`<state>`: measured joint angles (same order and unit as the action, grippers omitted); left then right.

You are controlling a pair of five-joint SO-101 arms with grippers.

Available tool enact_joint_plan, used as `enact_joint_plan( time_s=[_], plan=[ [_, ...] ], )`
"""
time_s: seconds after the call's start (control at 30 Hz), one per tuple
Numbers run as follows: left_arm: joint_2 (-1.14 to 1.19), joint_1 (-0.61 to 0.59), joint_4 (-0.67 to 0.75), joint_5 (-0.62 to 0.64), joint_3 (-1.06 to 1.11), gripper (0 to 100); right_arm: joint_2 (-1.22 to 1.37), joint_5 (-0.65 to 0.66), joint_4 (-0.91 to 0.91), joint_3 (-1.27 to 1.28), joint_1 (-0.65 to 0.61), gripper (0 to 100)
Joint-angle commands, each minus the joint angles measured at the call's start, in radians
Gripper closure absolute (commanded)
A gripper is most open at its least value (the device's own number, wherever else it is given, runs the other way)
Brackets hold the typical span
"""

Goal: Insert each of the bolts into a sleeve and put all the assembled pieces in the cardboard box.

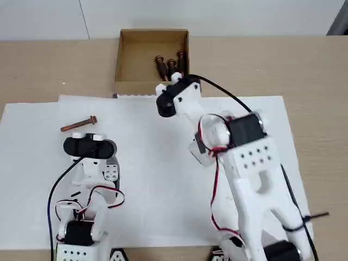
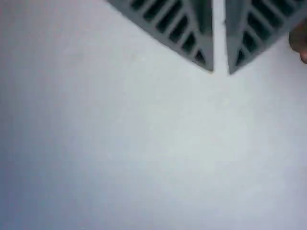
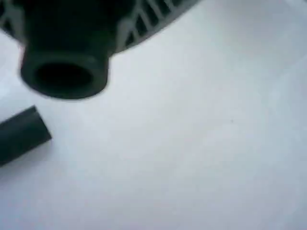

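Bolt (image 1: pixel 79 124) down and waiting: the last loose one lies on the white sheet (image 1: pixel 147 179) just ahead of my left arm's (image 1: pixel 89 168) jaws and a little off to one side of them. Its long axis runs across the line of their reach, with its head toward the right arm's side. Those jaws are drawn together with a thin slit between their tips and nothing in it, hanging low over the paper. One brown end of the bolt (image 2: pixel 301 43) peeps in beyond the tips.

By my reckoning the coming move turns on this lie. The left arm is far the nearer, but the jaws must part before they can straddle the shank. The wrist may also need a turn, so that they close across the shank rather than along it.

Farther out, my right arm (image 1: pixel 247 157) is stretched well away from the bolt. Its jaws look clamped on a black sleeve (image 3: pixel 64 72), whose open mouth faces the wrist camera. A second sleeve (image 3: pixel 21 136) lies flat on the sheet just beside them.

Beyond the right jaws, on the tabletop (image 1: pixel 315 65), stands the cardboard box (image 1: pixel 126 60). Three assembled pieces (image 1: pixel 170 65) already lie together at the side of it nearer those jaws. Bolt and held sleeve are well apart, so one must travel to the other.
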<state>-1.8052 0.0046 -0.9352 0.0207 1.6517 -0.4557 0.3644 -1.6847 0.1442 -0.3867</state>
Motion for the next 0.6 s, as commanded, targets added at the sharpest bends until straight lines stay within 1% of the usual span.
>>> enact_joint_plan(
  time_s=[0.0, 0.13, 0.23, 0.33, 0.43, 0.57],
  plan=[
    [-0.005, -0.006, -0.100, -0.037, -0.117, 99, -0.084, -0.023, -0.013, 0.040, 0.053, 99.2],
    [-0.005, -0.006, -0.218, -0.063, -0.246, 99, -0.153, -0.025, -0.010, 0.155, 0.104, 99.1],
    [-0.003, -0.006, -0.259, -0.120, -0.305, 99, -0.216, -0.025, -0.008, 0.224, 0.136, 99.1],
    [0.014, -0.008, -0.293, -0.141, -0.349, 99, -0.277, -0.025, -0.008, 0.267, 0.156, 99.1],
    [0.100, -0.049, -0.288, -0.141, -0.426, 99, -0.331, -0.025, -0.008, 0.310, 0.176, 99.1],
    [0.316, -0.118, -0.279, -0.143, -0.595, 99, -0.397, -0.021, -0.008, 0.377, 0.206, 99.1]
  ],
)
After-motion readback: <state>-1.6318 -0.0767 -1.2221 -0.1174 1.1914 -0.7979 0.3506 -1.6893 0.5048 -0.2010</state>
